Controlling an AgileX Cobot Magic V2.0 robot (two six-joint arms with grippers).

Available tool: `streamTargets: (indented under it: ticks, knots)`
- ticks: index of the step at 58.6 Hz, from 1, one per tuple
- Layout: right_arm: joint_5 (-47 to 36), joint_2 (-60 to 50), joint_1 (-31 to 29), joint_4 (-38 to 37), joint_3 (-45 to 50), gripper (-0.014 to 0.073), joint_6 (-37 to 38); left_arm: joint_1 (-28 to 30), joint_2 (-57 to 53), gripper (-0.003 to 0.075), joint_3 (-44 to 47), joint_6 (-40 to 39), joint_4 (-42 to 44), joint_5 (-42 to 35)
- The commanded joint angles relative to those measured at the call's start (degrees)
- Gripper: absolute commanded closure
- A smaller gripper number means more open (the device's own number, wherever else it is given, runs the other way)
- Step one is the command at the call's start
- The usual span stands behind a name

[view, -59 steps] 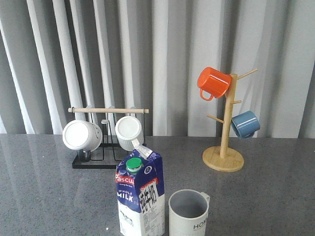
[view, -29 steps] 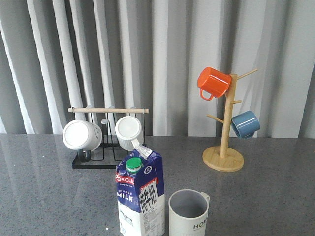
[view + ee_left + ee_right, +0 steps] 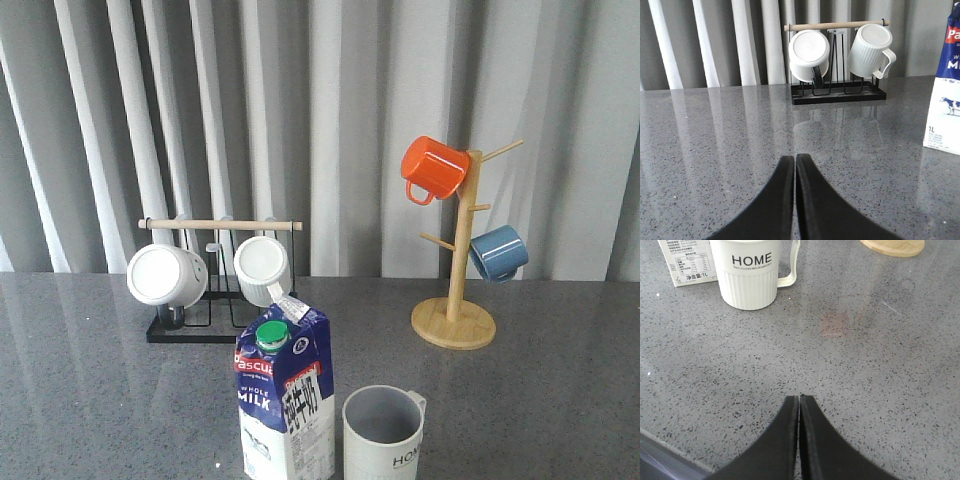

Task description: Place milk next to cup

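Observation:
The milk, a blue-and-white carton with a green cap, stands upright at the front of the grey table. The cup, a pale ribbed mug marked "HOME", stands just to its right, a narrow gap between them. The cup and a corner of the milk show in the right wrist view; the milk's edge shows in the left wrist view. My left gripper is shut and empty over bare table. My right gripper is shut and empty, well short of the cup. Neither gripper shows in the front view.
A black rack with a wooden bar holds two white mugs behind the milk. A wooden mug tree at the back right carries an orange mug and a blue mug. Grey curtains hang behind the table.

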Motion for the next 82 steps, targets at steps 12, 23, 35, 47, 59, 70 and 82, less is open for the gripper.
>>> streamTargets:
  ticks: [12,23,35,47,59,70,82]
  knots:
    - [-3.7,0.2,0.0,0.0,-1.6,0.06,-0.1,0.1,-0.5,0.0728,-1.0,2.3,-4.1,-4.1]
    - [-3.7,0.2,0.0,0.0,-1.6,0.06,-0.1,0.1,-0.5,0.0728,-1.0,2.3,-4.1,-4.1]
    - [-3.7,0.2,0.0,0.0,-1.6,0.06,-0.1,0.1,-0.5,0.0728,-1.0,2.3,-4.1,-4.1]
    - [-3.7,0.2,0.0,0.0,-1.6,0.06,-0.1,0.1,-0.5,0.0728,-1.0,2.3,-4.1,-4.1]
    - [-3.7,0.2,0.0,0.0,-1.6,0.06,-0.1,0.1,-0.5,0.0728,-1.0,2.3,-4.1,-4.1]
    - [-3.7,-0.2,-0.1,-1.2,-1.6,0.06,-0.1,0.1,-0.5,0.0727,-1.0,2.3,-4.1,-4.1]
    - [-14.1,-7.8,-4.6,-1.3,7.0,0.06,3.8,0.1,-0.5,0.0727,-1.0,2.3,-4.1,-4.1]
